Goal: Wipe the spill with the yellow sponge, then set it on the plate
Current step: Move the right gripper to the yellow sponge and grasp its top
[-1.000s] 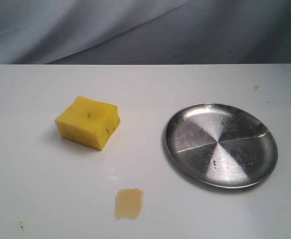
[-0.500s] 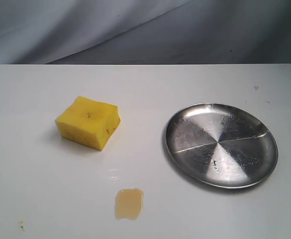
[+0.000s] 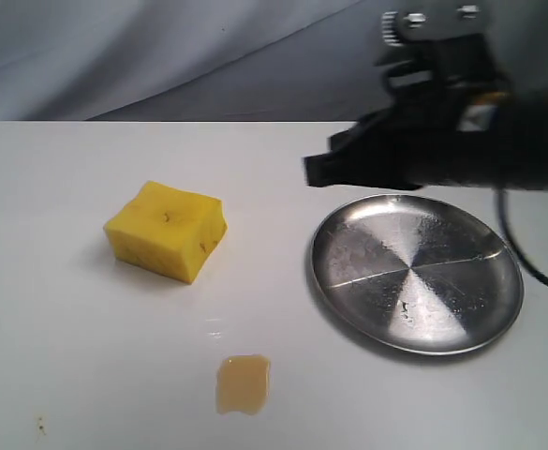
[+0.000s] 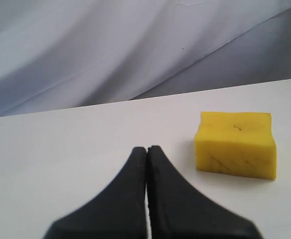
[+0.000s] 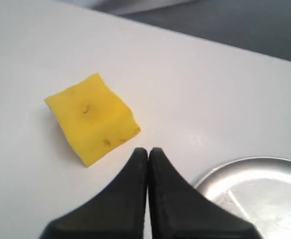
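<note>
My left claw [image 4: 146, 149] is pressed together with nothing in it. It sits high over the worktop [image 3: 58, 356] and out of the exterior view, so I judge it is only waiting. The yellow sponge [image 3: 166, 232] lies flat on the left of the worktop, touching nothing and free on every side, which leaves room for fingers to close on it. The spill [image 3: 244, 382] is a small amber puddle nearer the front edge, a little to the right of the sponge and apart from it, not yet wiped. Further right stands the plate [image 3: 416, 272], bare and shiny and well apart from the puddle, ready to take the sponge once the wiping is done. My right claw [image 5: 147, 150] hangs above the far rim of the plate, its tips aimed at the sponge. I take that as the start of a reach, but its fingers are pressed together and must spread before they can grip.
</note>
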### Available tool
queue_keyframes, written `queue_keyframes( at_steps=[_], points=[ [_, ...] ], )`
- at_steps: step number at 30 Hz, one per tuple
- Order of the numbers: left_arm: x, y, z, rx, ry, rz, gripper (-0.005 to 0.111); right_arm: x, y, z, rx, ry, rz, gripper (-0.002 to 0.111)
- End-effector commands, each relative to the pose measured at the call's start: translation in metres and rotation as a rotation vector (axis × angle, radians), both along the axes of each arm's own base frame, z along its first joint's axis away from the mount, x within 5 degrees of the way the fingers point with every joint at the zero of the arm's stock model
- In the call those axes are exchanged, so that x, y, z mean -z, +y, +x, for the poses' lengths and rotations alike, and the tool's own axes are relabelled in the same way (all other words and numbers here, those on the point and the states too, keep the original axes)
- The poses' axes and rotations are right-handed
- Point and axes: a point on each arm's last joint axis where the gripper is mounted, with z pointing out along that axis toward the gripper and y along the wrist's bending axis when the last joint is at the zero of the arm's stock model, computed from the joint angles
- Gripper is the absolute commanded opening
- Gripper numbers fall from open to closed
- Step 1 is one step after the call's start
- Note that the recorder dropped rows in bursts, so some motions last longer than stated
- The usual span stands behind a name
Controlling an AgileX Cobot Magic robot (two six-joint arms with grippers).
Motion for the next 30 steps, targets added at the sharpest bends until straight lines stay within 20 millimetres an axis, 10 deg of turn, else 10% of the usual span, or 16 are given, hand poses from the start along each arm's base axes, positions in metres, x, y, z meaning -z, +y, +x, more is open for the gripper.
queue_keyframes(
  at_steps=[1, 11, 18, 21, 27, 30],
  points=[
    [-0.002, 0.000, 0.000, -0.002, -0.012, -0.008, 0.000, 0.025, 0.065, 0.048, -0.079, 0.165, -0.092, 0.003],
    [-0.002, 0.000, 0.000, -0.002, -0.012, -0.008, 0.000, 0.098, 0.155, 0.128, -0.070, 0.410, -0.035, 0.082],
    [-0.002, 0.000, 0.000, -0.002, -0.012, -0.008, 0.000, 0.165, 0.178, 0.143, -0.062, 0.554, -0.045, 0.083],
    [-0.002, 0.000, 0.000, -0.002, -0.012, -0.008, 0.000, 0.180, 0.178, 0.142, -0.065, 0.576, -0.072, 0.075],
    [-0.002, 0.000, 0.000, -0.002, -0.012, -0.008, 0.000, 0.182, 0.178, 0.141, 0.010, 0.648, -0.044, 0.000],
    [-0.002, 0.000, 0.000, -0.002, -0.012, -0.008, 0.000, 0.178, 0.177, 0.140, 0.020, 0.663, -0.037, 0.000]
  ],
)
